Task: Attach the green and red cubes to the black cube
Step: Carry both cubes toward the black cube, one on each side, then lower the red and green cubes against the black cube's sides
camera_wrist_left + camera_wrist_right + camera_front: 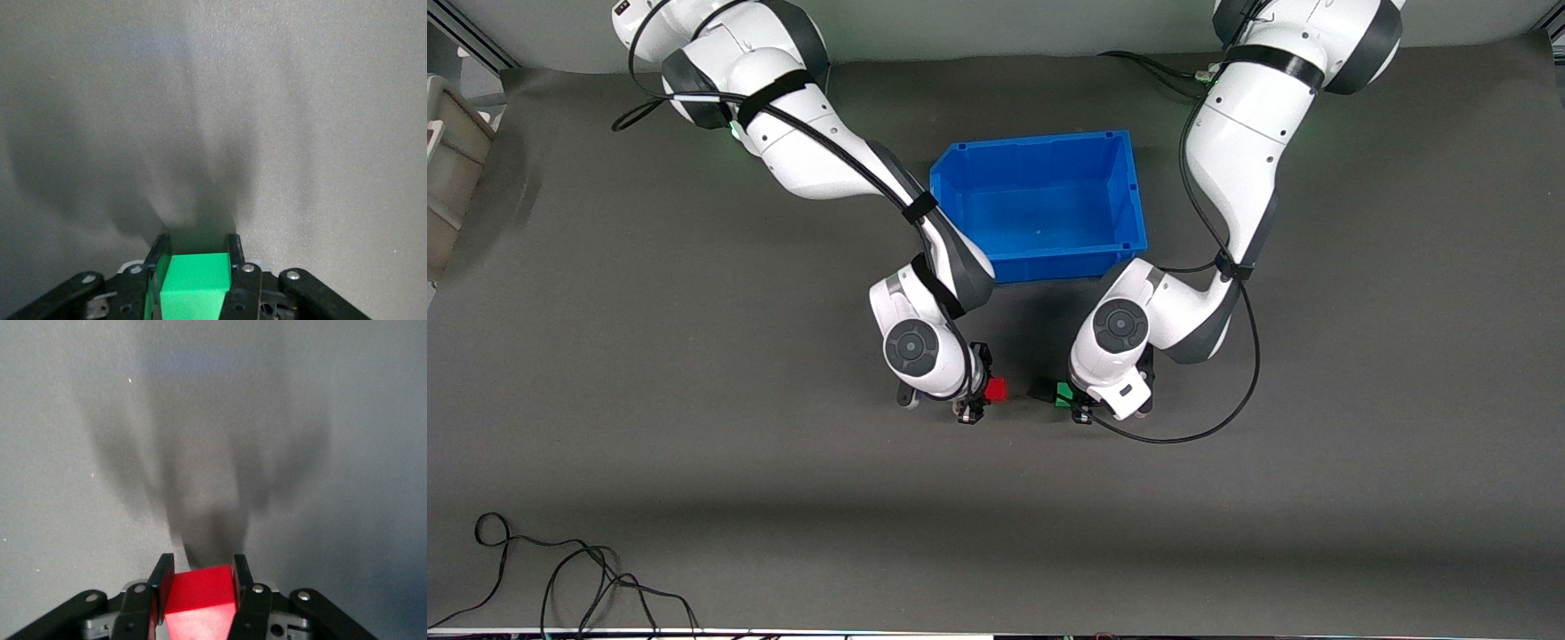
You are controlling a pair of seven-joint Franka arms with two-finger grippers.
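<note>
My right gripper [985, 388] [203, 564] is shut on the red cube [997, 388] [199, 593], whose free face points toward the other hand. My left gripper [1071, 399] [198, 244] is shut on the green cube [1064, 395] [195, 283]. A small black cube [1040, 388] sits against the green cube's face, pointing at the red one; in the left wrist view it is only a dark patch past the green. A narrow gap separates red from black. Both hands hang over the dark mat, level with each other.
An empty blue bin [1032, 142] stands on the mat between the two arms, closer to their bases than the hands. A grey container [449, 169] sits at the right arm's end of the table. Loose black cable [560, 578] lies along the table's front edge.
</note>
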